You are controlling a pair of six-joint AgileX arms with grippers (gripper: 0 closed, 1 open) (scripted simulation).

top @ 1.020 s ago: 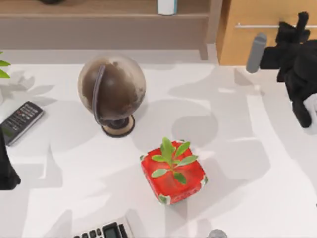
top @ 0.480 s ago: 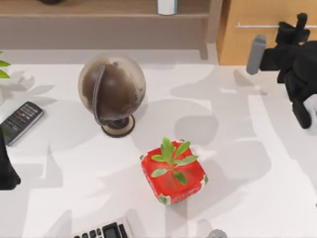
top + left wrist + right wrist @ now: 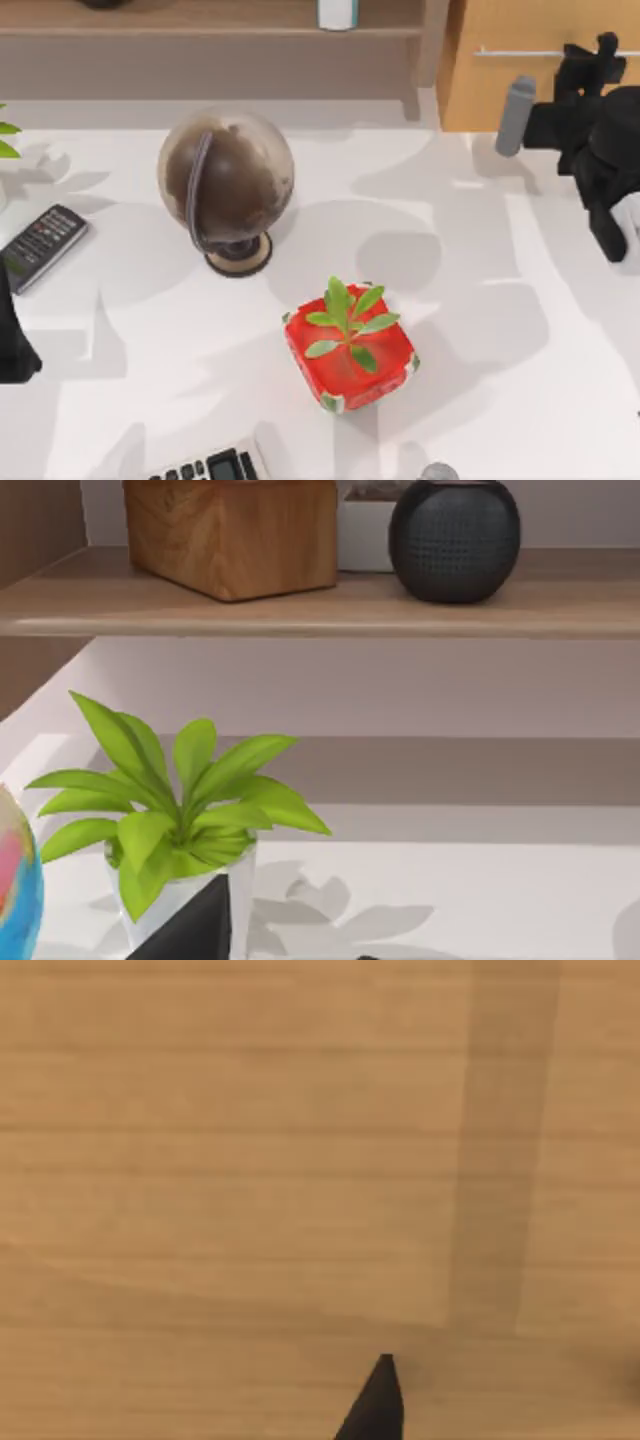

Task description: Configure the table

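The table (image 3: 480,400) is a wide white desk top. On it stand a dark globe (image 3: 225,180) left of centre and a red pot with a green plant (image 3: 350,345) near the middle. My right gripper (image 3: 590,55) is raised at the back right and points at a wooden cabinet (image 3: 540,60). In the right wrist view one black fingertip (image 3: 378,1400) shows against the cabinet's wood (image 3: 250,1160). My left arm (image 3: 14,345) is parked at the left edge. Its fingertip (image 3: 195,928) appears in front of a leafy plant in a white pot (image 3: 170,820).
A remote control (image 3: 42,245) lies at the left. A calculator (image 3: 210,465) sits at the front edge. A grey cylinder (image 3: 515,115) stands out beside the right arm. A shelf (image 3: 330,605) behind the table carries a wooden box (image 3: 235,530) and a dark round speaker (image 3: 455,535).
The right arm has shifted slightly at the back right, and the grey cylinder beside it has moved a little. The things on the table have stayed put.
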